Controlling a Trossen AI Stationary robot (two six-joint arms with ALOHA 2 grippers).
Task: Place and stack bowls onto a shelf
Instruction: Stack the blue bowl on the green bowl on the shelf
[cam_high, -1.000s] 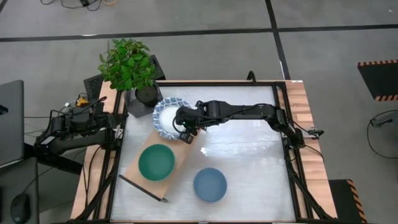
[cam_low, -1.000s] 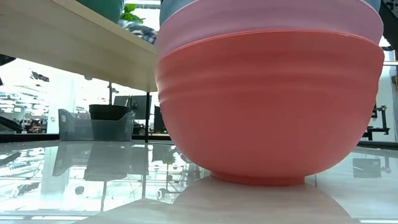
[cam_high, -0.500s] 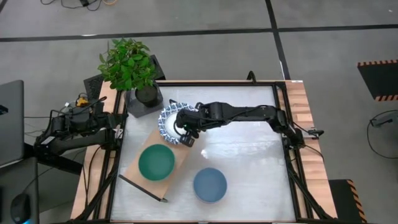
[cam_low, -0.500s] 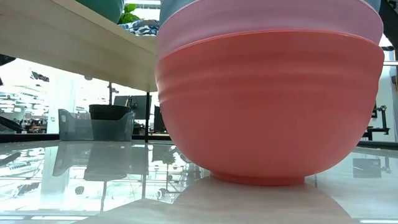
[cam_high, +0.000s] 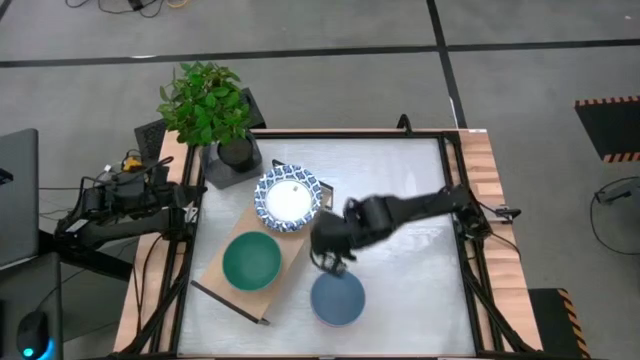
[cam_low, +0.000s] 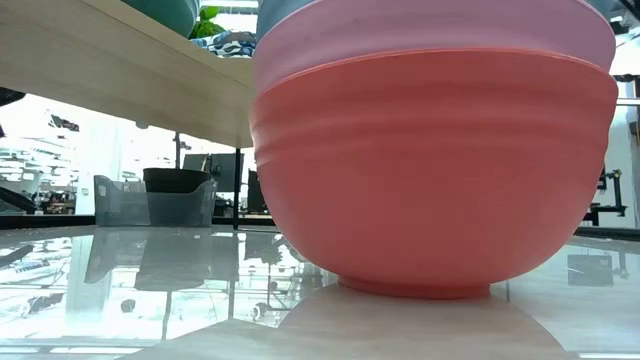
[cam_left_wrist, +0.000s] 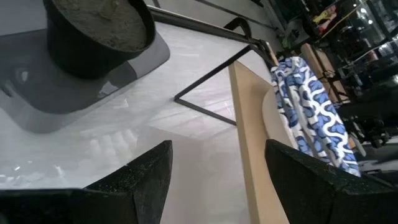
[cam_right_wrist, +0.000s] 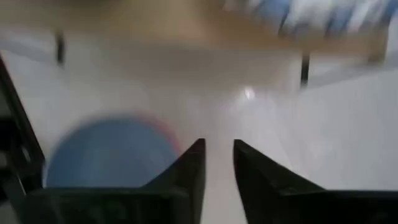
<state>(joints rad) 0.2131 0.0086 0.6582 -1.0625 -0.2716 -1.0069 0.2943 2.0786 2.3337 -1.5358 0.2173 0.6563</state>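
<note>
I read right gripper (cam_high: 335, 262) just above rim of plain blue round bowl (cam_high: 337, 298), topping pink-and-red stack on surface beside long light-wood shelf (cam_high: 262, 290). Fingers nearly closed, narrow gap, empty. Bowl lies off to the left of them. Right arm far nearer. Left gripper (cam_left_wrist: 217, 180) parked beyond shelf's plant-pot end, fingers spread.

My high camera looks straight down on the whole tabletop (cam_high: 400, 200). The low one sits at tabletop height, pressed close to the bowl stack (cam_low: 435, 160), facing the room. My left wrist camera looks along the shelf (cam_left_wrist: 249, 155) at the patterned bowl (cam_left_wrist: 311, 118), shared with the high view.
</note>
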